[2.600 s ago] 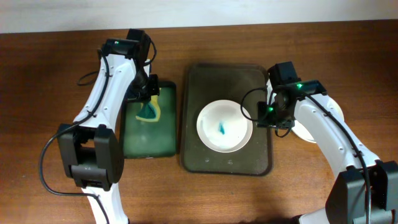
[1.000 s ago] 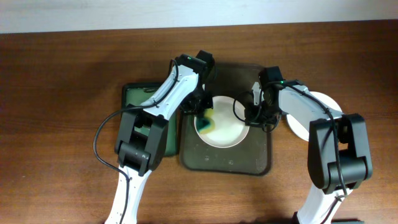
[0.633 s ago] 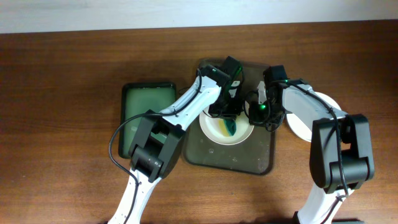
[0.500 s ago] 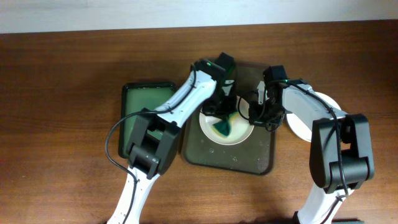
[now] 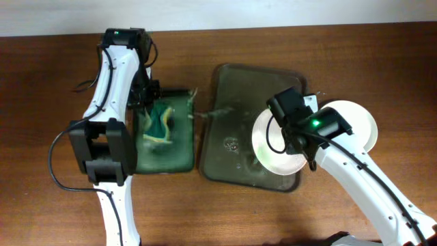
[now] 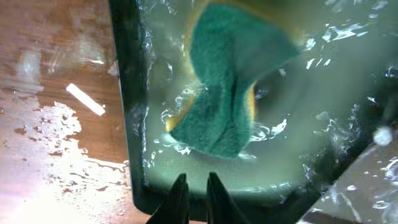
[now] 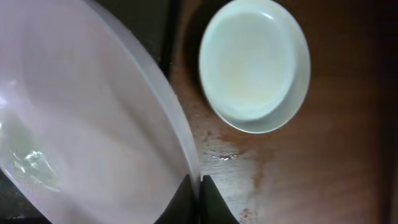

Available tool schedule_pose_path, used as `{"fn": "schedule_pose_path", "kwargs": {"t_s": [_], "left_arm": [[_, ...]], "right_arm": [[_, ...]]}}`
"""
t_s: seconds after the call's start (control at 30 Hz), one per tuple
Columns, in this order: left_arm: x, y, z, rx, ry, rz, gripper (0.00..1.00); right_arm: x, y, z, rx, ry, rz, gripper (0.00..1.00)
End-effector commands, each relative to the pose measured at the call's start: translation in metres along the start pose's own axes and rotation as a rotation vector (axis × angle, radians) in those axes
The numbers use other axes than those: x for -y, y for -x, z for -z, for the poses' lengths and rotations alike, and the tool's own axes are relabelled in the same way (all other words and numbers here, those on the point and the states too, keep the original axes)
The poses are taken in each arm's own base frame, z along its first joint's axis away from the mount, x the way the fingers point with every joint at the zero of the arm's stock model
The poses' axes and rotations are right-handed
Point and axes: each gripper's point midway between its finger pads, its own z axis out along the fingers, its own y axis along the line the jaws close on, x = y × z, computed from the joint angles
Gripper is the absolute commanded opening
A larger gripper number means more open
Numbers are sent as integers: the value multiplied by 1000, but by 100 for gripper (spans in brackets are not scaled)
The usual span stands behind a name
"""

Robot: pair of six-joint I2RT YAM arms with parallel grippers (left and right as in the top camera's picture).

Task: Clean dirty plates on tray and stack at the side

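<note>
A white plate (image 5: 270,147) is tilted and held above the right side of the dark tray (image 5: 235,89). My right gripper (image 5: 302,145) is shut on its rim; in the right wrist view the fingers (image 7: 198,186) pinch the plate's edge (image 7: 93,124). A second white plate (image 5: 358,123) lies on the table to the right of the tray and also shows in the right wrist view (image 7: 255,65). The green and yellow sponge (image 5: 158,123) lies in the green water basin (image 5: 171,160). My left gripper (image 5: 151,96) hovers over the basin, fingers (image 6: 196,193) nearly together with nothing between them, apart from the sponge (image 6: 230,93).
The basin rim (image 6: 127,93) stands left of the tray. Water drops lie on the tray's floor (image 5: 232,143) and on the wooden table beside the basin (image 6: 62,124). The brown table extends on all sides.
My left gripper left the plate and moved back over the basin, where the sponge now lies. My right gripper has lifted the plate off the tray and carried it rightward.
</note>
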Motion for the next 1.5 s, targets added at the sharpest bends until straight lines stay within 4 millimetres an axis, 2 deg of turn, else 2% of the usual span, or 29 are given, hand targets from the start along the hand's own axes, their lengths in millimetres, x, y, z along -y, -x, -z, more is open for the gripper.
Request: {"fn": "schedule_pose_path", "kwargs": {"t_s": [0.0,0.07,0.1,0.13,0.17,0.2,0.3,0.37,0.8,1.47], "left_arm": [[8,-9,26,56,-61,-60,17],[7,-19,71,182,-101,-62,22],[4,-29,99,264,-119,-63,32],[0,-44,129,350,-136,-64,51],[-5,-63,158,432,-154,-64,77],[-10,-80,176,482,-164,-65,100],[-30,-114,203,571,-119,-47,100],[-31,-118,208,589,-123,-46,100],[-31,-118,208,588,-123,-46,99],[-31,-118,208,588,-124,-46,100]], "right_arm": [[9,21,37,124,-37,-24,4],[14,36,66,235,-112,15,4],[12,42,79,299,-151,40,4],[8,45,90,355,-187,64,4],[7,48,101,414,-230,64,4],[5,50,109,453,-258,83,4],[5,53,131,555,-347,131,4],[0,53,137,583,-350,147,4],[4,50,139,583,-382,171,4],[-2,56,139,601,-363,137,4]]}}
